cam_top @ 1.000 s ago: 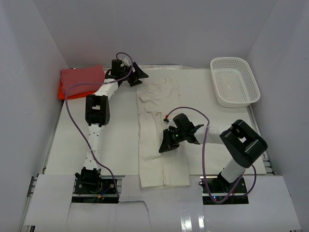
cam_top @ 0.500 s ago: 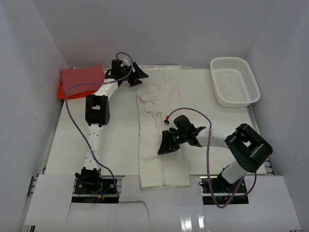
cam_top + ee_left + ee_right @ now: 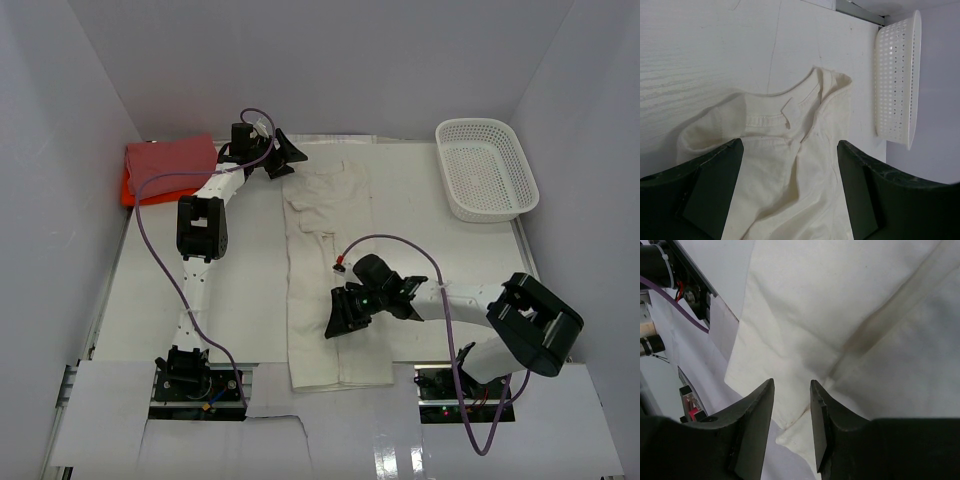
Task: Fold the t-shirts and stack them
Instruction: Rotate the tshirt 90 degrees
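Note:
A cream t-shirt lies as a long narrow strip down the middle of the table, collar at the far end. My left gripper hovers by that collar, wide open. In the left wrist view the collar shows ahead of the left gripper, with cream cloth below its spread fingers. My right gripper hangs over the lower half of the strip, jaws parted and empty. The right wrist view shows the right gripper above the shirt's near hem corner. A pink-red t-shirt rests folded on an orange one at the back left.
A white mesh basket stands at the back right, also seen on edge in the left wrist view as the basket. White walls close in the table on three sides. The arm bases sit at the near edge.
The right gripper has gone from shut to open and slid a little toward the near edge along the cream shirt. The left arm has not moved.

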Tool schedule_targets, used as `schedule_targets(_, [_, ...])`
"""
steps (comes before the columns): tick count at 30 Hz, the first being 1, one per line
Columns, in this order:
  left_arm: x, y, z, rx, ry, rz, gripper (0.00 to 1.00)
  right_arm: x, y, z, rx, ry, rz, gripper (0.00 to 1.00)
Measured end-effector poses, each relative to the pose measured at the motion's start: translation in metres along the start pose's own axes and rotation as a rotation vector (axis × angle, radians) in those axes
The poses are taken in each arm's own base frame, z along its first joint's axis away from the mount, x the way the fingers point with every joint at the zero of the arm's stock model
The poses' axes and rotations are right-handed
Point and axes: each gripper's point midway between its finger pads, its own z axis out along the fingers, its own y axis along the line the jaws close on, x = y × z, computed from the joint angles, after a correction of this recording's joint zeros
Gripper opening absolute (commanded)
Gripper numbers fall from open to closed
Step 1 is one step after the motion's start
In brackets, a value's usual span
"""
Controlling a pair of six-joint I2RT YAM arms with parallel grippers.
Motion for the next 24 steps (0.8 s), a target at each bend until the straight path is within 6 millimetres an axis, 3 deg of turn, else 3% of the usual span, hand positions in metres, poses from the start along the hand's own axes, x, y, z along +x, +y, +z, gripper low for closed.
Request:
schedule_targets(9, [0.001, 0.001, 0.0, -0.006, 0.002, -0.005, 0.86, 0.026, -0.008, 0.012, 0.063, 0.065, 0.011, 0.41])
schedule_targets(17, [0.002, 0.002, 0.0, -0.01, 0.006, -0.006, 0.86, 0.029, -0.005, 0.015, 0.07, 0.061, 0.012, 0.39])
schedule_targets(18, [0.002, 0.002, 0.0, -0.01, 0.006, -0.007, 0.86, 0.029, -0.005, 0.016, 0.073, 0.06, 0.013, 0.36])
schedule_targets(19, [0.002, 0.002, 0.0, -0.01, 0.006, -0.007, 0.86, 0.029, -0.005, 0.016, 0.075, 0.06, 0.012, 0.19])
schedule_targets(20, [0.002, 0.002, 0.0, -0.011, 0.007, -0.007, 0.86, 0.03, -0.005, 0.016, 0.081, 0.058, 0.009, 0.09])
schedule_targets(24, [0.003, 0.003, 0.0, -0.013, 0.009, -0.01, 0.86, 0.04, -0.01, 0.016, 0.101, 0.075, 0.026, 0.08])
